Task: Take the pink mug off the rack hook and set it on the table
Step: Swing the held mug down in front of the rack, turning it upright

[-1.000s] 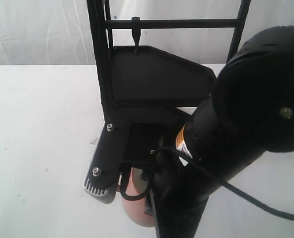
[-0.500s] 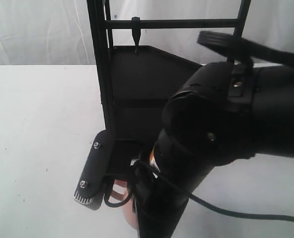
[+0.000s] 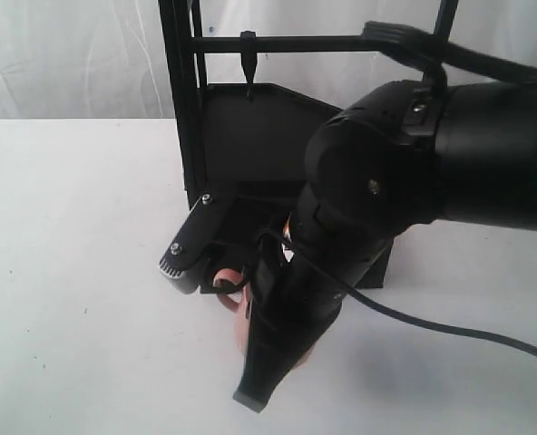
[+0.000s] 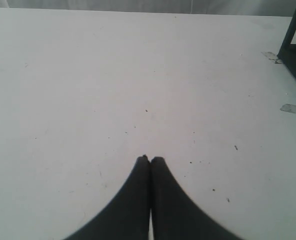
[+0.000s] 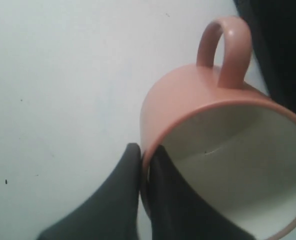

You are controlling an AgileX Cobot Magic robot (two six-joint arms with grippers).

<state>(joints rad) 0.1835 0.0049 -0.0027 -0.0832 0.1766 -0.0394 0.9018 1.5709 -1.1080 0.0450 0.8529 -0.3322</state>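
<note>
The pink mug [image 5: 188, 105] is off the rack hook [image 3: 248, 65], which stands bare on the black rack's top crossbar. My right gripper [image 5: 147, 150] is shut on the mug's rim, one finger outside the pink wall and one inside the cream interior. The handle [image 5: 227, 45] points away from the fingers. From the exterior view only slivers of the mug [image 3: 239, 324] show, low in front of the rack and behind my right arm [image 3: 386, 208]. Whether it touches the table [image 3: 78, 272] cannot be told. My left gripper [image 4: 150, 159] is shut and empty above the white tabletop.
The black rack [image 3: 182, 109] with its dark shelf [image 3: 278, 136] stands just behind the mug. In the left wrist view a rack leg [image 4: 294, 30] and strips of clear tape [image 4: 293, 108] lie at the far side. A black cable [image 3: 450, 331] trails from the right arm.
My right arm has swung and turned at the wrist, carrying the mug a little toward the rack's base in the exterior view. The grip on the rim holds.
</note>
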